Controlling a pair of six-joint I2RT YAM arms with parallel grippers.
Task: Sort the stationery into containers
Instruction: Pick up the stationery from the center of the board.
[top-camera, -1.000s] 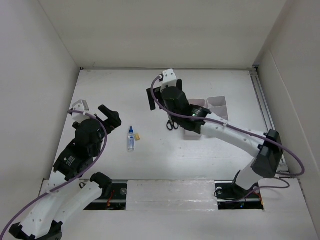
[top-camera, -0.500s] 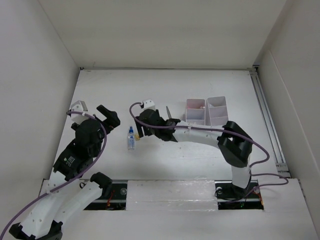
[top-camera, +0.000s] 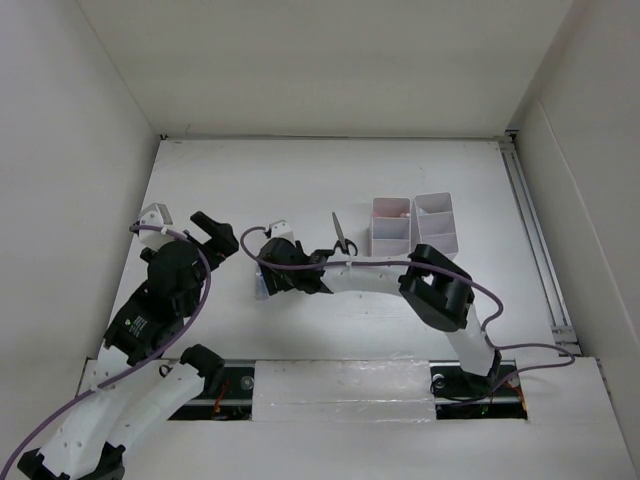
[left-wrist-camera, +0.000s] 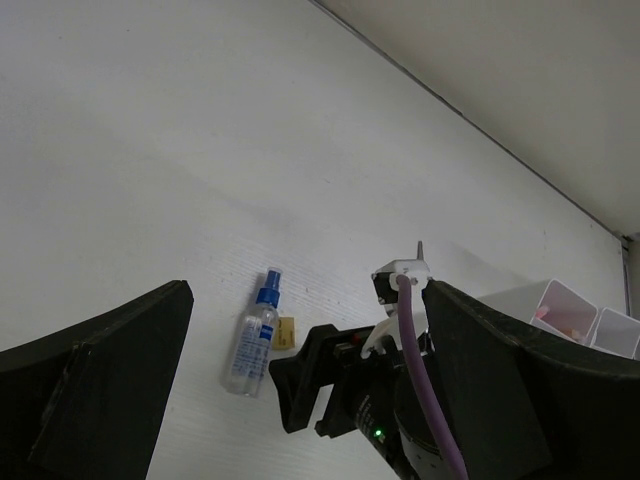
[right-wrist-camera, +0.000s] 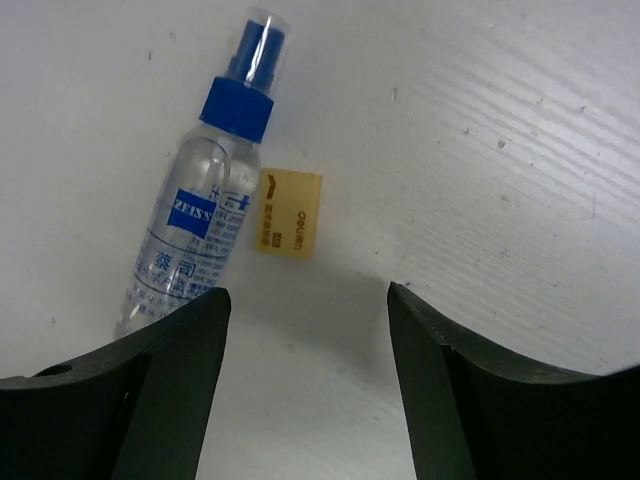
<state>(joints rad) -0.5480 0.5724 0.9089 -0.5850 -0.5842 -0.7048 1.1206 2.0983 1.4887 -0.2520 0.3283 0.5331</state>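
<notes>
- bottle (right-wrist-camera: 200, 215): clear with a blue cap, lying on its side on the table (top-camera: 300, 180), cap toward the far wall; mostly hidden under the right wrist in the top view.
- right gripper (right-wrist-camera: 305, 300): jaws partly apart, only bare table between them, holding nothing; low over the table, at the end of the right arm that reaches across from its base.
- bottle relative to right gripper: ahead of the jaws and off to one side of the gap, its base end at the tip of one finger (right-wrist-camera: 130, 400); whether they touch cannot be told.
- yellow block (right-wrist-camera: 288, 212): small, printed, flat on the table just beside the bottle's shoulder, straight ahead of the gap and outside it.
- left gripper (top-camera: 213, 232): jaws wide, holding nothing; left of the bottle and apart from it.
- scissors (top-camera: 342, 236): black-handled, on the table, blades toward the far wall, just beside the first container.
- first container (top-camera: 390, 243) and second container (top-camera: 437, 238): white, side by side at right of centre, well apart from the bottle.
</notes>
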